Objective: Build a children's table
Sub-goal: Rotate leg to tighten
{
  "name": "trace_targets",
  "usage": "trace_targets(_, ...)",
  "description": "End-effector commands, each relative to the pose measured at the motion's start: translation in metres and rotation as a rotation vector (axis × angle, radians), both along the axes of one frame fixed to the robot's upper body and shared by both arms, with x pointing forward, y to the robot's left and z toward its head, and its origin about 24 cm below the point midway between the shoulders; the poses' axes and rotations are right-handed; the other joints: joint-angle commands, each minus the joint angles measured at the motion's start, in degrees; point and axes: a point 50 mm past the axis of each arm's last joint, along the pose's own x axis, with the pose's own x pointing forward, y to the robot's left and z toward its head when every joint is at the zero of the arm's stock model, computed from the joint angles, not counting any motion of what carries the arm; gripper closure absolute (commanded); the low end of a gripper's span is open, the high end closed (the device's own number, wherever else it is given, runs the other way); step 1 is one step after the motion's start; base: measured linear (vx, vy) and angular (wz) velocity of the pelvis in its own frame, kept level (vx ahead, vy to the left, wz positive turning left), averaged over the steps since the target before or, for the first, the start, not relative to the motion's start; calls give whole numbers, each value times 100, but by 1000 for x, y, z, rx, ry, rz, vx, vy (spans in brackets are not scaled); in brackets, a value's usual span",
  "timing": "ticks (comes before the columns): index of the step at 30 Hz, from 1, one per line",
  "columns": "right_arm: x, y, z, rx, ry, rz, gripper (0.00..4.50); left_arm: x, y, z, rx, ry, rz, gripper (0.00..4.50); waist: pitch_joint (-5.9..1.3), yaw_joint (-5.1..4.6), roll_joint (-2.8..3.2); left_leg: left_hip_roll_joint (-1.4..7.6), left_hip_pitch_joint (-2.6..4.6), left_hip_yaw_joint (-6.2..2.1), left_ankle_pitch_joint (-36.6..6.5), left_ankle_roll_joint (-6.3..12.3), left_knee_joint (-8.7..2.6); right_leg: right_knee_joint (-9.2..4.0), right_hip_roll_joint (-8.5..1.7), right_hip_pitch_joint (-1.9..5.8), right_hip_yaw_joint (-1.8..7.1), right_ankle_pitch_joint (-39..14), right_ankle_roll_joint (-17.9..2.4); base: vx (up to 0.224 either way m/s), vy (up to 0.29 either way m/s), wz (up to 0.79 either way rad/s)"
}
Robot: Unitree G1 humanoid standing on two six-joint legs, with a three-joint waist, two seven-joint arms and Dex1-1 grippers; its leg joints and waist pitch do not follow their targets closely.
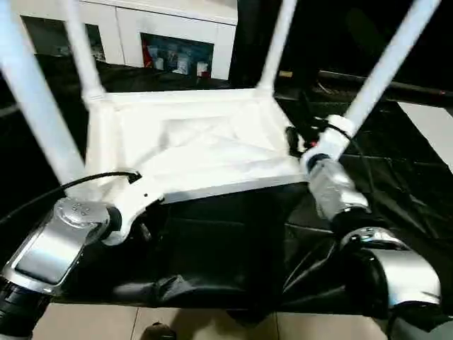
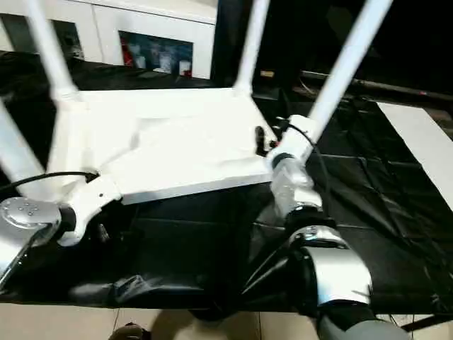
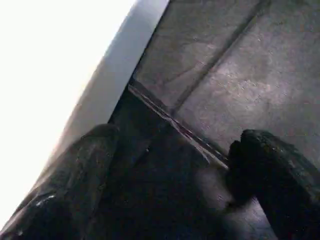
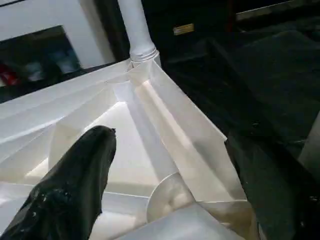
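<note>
The children's table lies upside down on black cloth. Its ribbed white underside (image 1: 205, 149) faces up and white legs rise from the corners: far left (image 1: 81, 49), far right (image 1: 276, 46), near left (image 1: 35, 99), near right (image 1: 386, 67). My left gripper (image 3: 177, 135) is low at the near-left corner, open, with only cloth between its fingers and a white edge beside one finger (image 3: 75, 180). My right gripper (image 4: 167, 140) is open at the near-right corner. Its black fingers (image 1: 291, 140) stand on either side of the corner rim beside the near-right leg.
The black cloth (image 1: 233, 241) covers the work surface and drops off at the near edge to a tiled floor (image 1: 212, 326). A white glass-door cabinet (image 1: 170, 35) stands behind. A white sheet (image 1: 432, 127) lies at the far right.
</note>
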Motion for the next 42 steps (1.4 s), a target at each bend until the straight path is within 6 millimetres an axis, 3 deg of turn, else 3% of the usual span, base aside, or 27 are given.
trace_targets(1,0,-28,6,-20,-31,-95,59,3,8,3,24,-33,32,7,-399,-71,156,64,179,-22,-1201,-422,-357,-370,-274,165,146,-536,-809,0,0,0)
trace_targets(5,-3,-50,8,-48,-32,-144,59,1,12,7,-6,-43,41,7,-404,-74,161,65,172,-21,-1135,-401,-343,-349,-264,171,138,-393,-845,0,0,0)
trace_targets(9,-4,-62,10,-64,-30,-151,59,-8,10,23,-191,-71,-17,7,-394,-82,152,51,149,-20,-1170,-401,-337,-354,-258,186,133,-358,-921,0,0,0)
trace_targets(12,-3,-52,9,-67,-32,-57,59,-24,15,33,-302,-76,-107,7,-388,-118,145,56,119,-34,-1256,-367,-349,-360,-268,203,132,-478,-899,0,0,0)
trace_targets(14,-3,-43,7,-93,-33,7,59,-36,22,36,-356,-39,-112,7,-378,-194,142,61,114,-39,-1368,-339,-350,-363,-258,182,129,-606,-935,0,0,0)
trace_targets(16,-3,-32,4,-126,-40,98,59,-45,34,40,-383,-6,-80,7,-367,-253,144,61,121,-36,-1451,-305,-351,-383,-246,164,133,-729,-958,0,0,0)
trace_targets(18,-6,-16,-1,-203,-52,240,59,-54,55,41,-363,7,-13,7,-339,-308,131,66,83,-52,-1541,-266,-373,-408,-261,174,142,-971,-931,0,0,0)
trace_targets(21,-13,-4,-12,-284,-32,371,59,-62,79,44,-347,7,64,7,-323,-347,107,81,119,-64,-1684,-210,-374,-459,-275,137,159,-1347,-899,0,0,0)
trace_targets(22,-17,-3,-18,-334,-11,407,59,-63,87,44,-344,-3,87,7,-316,-365,70,88,120,-63,-1668,-192,-387,-464,-265,132,157,-1368,-882,0,0,0)
trace_targets(23,-18,-2,-20,-350,-5,418,59,-64,89,44,-343,-7,93,7,-319,-354,88,92,140,-63,-1690,-197,-386,-456,-267,122,161,-1389,-889,0,0,0)
trace_targets(26,-27,-17,-30,-359,13,276,59,-58,117,50,-439,-134,171,7,-309,-284,167,80,203,-63,-1775,-289,-416,-478,-254,87,168,-1320,-856,0,0,0)
trace_targets(32,-44,-39,-48,-359,62,115,59,-39,132,57,-585,-352,238,7,-335,-222,191,76,245,-57,-1923,-419,-424,-450,-261,100,171,-1003,-871,0,0,0)
trace_targets(34,-52,-47,-55,-371,86,81,59,-32,132,57,-630,-404,243,7,-346,-197,191,68,269,-50,-1960,-436,-413,-458,-268,101,174,-1017,-839,0,0,0)
trace_targets(35,-55,-51,-57,-376,95,68,59,-28,132,58,-660,-428,246,7,-353,-217,167,65,202,-80,-1875,-436,-434,-439,-281,167,165,-986,-835,0,0,0)
trace_targets(36,-60,-54,-61,-380,107,62,59,-23,128,58,-700,-438,234,7,-356,-207,197,64,209,-78,-1871,-444,-430,-441,-286,160,167,-990,-830,0,0,0)
trace_targets(37,-64,-58,-64,-381,117,51,59,-18,125,58,-731,-438,222,7,-347,-214,181,59,233,-72,-1912,-425,-418,-461,-278,139,170,-1028,-828,0,0,0)
trace_targets(39,-70,-64,-67,-385,133,37,59,-10,117,57,-759,-424,183,7,-349,-223,166,61,208,-82,-1951,-413,-424,-455,-285,154,163,-1094,-861,0,0,0)
trace_targets(42,-75,-70,-69,-388,149,3,59,7,101,58,-795,-420,120,7,-349,-225,266,57,238,-86,-1945,-417,-417,-479,-286,143,172,-1119,-846,0,0,0)
